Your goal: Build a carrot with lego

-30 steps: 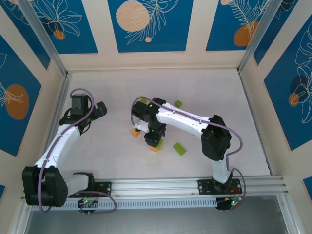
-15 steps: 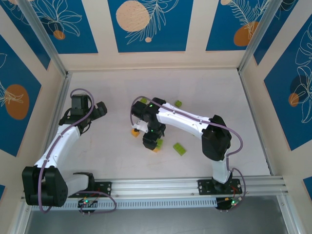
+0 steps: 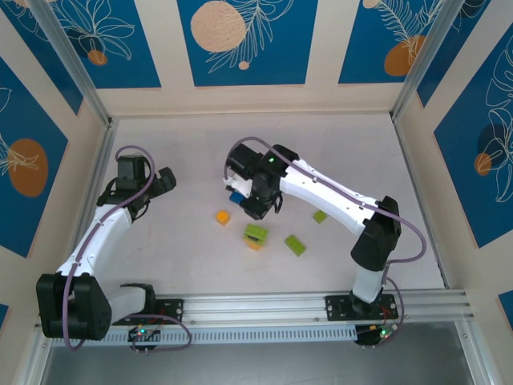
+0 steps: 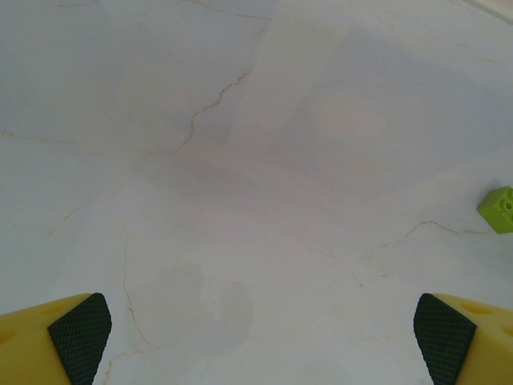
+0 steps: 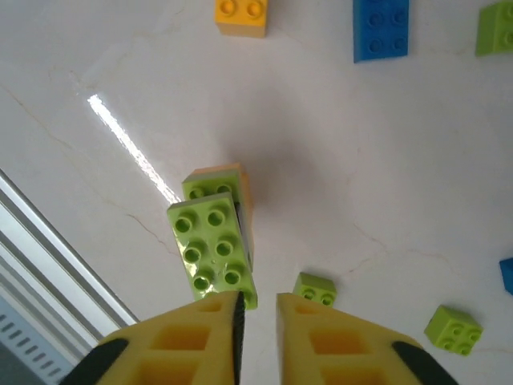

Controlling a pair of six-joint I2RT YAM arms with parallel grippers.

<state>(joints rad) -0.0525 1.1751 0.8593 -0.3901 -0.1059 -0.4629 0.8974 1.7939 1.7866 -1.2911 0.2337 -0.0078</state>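
A lime green lego brick sits stacked on an orange one (image 3: 256,235) (image 5: 212,249) on the table, standing free. My right gripper (image 3: 256,204) (image 5: 258,309) hovers above and just behind the stack, jaws almost together with nothing between them. Loose bricks lie around: an orange one (image 3: 223,216) (image 5: 240,12), a blue one (image 3: 235,196) (image 5: 381,28), a lime green one (image 3: 295,245) (image 5: 453,329) and a small lime green one (image 3: 320,216) (image 5: 314,289). My left gripper (image 3: 167,181) (image 4: 260,337) is wide open over bare table at the left, a green brick (image 4: 498,208) off to its right.
Patterned blue walls close in the white table (image 3: 361,160) on three sides. A metal rail (image 3: 264,305) carrying both arm bases runs along the near edge. Another green brick (image 5: 497,28) and a blue piece (image 5: 506,274) sit at the right wrist view's right edge.
My right gripper has let go of the green-on-orange stack, pulled back toward the rear of the table and closed its jaws. The left arm has not moved.
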